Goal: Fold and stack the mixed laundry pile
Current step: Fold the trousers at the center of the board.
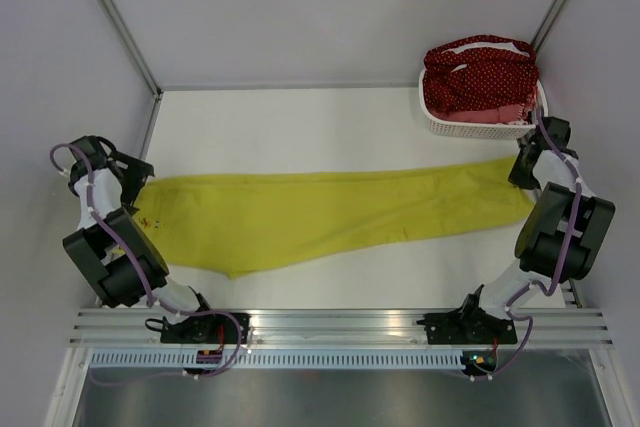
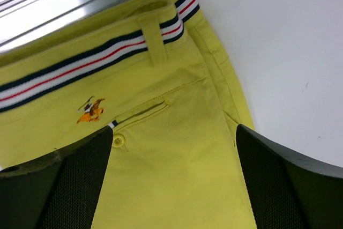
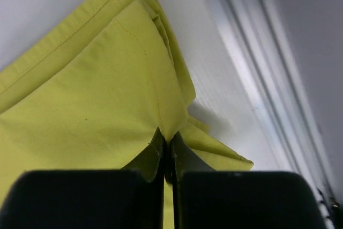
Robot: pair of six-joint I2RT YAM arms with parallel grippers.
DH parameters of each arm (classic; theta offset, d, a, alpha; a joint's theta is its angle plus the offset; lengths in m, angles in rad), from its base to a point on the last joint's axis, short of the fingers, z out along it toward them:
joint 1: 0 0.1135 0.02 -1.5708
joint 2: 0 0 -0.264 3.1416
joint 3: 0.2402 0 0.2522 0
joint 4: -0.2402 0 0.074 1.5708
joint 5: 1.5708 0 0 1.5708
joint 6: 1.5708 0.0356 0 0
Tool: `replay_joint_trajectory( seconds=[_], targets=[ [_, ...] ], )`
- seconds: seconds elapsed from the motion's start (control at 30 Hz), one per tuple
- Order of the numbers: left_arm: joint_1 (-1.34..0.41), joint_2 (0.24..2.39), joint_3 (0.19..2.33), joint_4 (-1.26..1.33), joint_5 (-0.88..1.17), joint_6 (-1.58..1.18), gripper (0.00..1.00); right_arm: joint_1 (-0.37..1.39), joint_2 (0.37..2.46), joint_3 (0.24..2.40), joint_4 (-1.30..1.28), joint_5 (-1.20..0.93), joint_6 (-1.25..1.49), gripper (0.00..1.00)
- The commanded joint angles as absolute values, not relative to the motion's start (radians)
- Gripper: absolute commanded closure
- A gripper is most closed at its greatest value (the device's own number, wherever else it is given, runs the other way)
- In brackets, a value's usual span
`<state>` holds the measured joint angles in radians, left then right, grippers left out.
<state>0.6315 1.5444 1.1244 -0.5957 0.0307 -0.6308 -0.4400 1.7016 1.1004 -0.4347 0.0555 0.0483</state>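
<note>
Yellow-green trousers (image 1: 330, 212) lie stretched across the table, folded lengthwise, waist at the left. Their striped waistband (image 2: 91, 63), a small orange horse logo and a buttoned back pocket fill the left wrist view. My left gripper (image 1: 140, 197) hovers wide open over the waist, black fingers (image 2: 75, 186) on either side of the cloth (image 2: 177, 175). My right gripper (image 3: 167, 146) is shut on the hem of the trouser legs (image 3: 96, 105) at the right end (image 1: 525, 187). The rest of the laundry pile, a dark red white-dotted cloth (image 1: 480, 77) over something pink, sits in the basket.
A white perforated basket (image 1: 470, 127) stands at the back right corner, just beyond the right arm. Grey walls close in on both sides. A metal rail (image 1: 340, 327) runs along the near table edge.
</note>
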Motion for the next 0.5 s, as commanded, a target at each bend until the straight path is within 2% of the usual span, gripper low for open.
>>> replay_joint_trajectory(
  seconds=[0.0, 0.47],
  targets=[
    [0.560, 1.516, 1.127, -0.561, 0.089, -0.604, 0.00, -0.449, 1.623, 1.253, -0.512, 0.288, 0.055, 1.00],
    [0.408, 1.582, 1.114, -0.549, 0.110, -0.591, 0.00, -0.509, 1.698, 1.718, -0.687, 0.316, 0.021, 1.00]
  ],
)
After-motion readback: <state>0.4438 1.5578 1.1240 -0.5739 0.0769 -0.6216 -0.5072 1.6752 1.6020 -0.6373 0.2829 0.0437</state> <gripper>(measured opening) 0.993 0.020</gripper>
